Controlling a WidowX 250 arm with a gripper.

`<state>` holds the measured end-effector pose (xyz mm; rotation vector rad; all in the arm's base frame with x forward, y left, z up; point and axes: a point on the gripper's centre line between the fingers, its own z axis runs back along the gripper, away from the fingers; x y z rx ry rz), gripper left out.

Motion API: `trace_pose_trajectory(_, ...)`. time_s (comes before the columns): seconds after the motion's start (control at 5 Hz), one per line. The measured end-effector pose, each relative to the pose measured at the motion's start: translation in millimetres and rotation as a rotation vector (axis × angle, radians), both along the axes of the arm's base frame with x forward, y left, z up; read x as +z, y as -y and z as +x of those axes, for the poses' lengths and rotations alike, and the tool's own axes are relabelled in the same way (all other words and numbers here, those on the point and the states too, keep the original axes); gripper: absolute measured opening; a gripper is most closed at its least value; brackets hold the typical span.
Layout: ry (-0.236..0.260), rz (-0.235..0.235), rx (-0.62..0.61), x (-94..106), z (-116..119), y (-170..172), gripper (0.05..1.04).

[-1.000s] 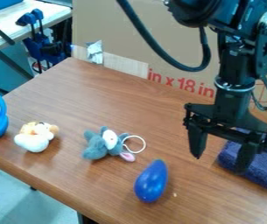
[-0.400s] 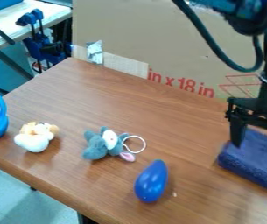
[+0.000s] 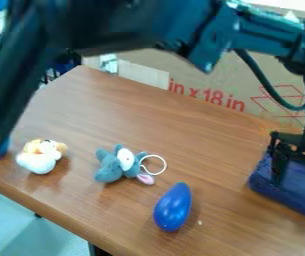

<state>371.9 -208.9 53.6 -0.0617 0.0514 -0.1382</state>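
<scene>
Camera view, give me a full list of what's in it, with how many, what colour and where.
Wooden table: one, brown, across the middle
Small plush toy: one, white and tan, table's left side
Plush toy with white ring: one, blue-grey, table's centre
Smooth teardrop-shaped object: one, blue, near the front edge
Folded cloth: one, dark blue, right, under the tool
Plastic object: one, blue, left edge, partly hidden
Cardboard sheet: one, tan with red print, behind the table
Tape piece: one, silver, on the cardboard
Floor: one, pale blue-green, lower left
Robot arm: one, black, across the top
Cable: one, black, upper right
Tool: one, black, right edge, over the cloth
</scene>
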Motion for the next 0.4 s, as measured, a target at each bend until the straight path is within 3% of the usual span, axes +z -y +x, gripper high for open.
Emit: trace_pose_trajectory(0.4, -0.002, -0.019, 0.0, -9.8, 11.3, 4.6, 1.001)
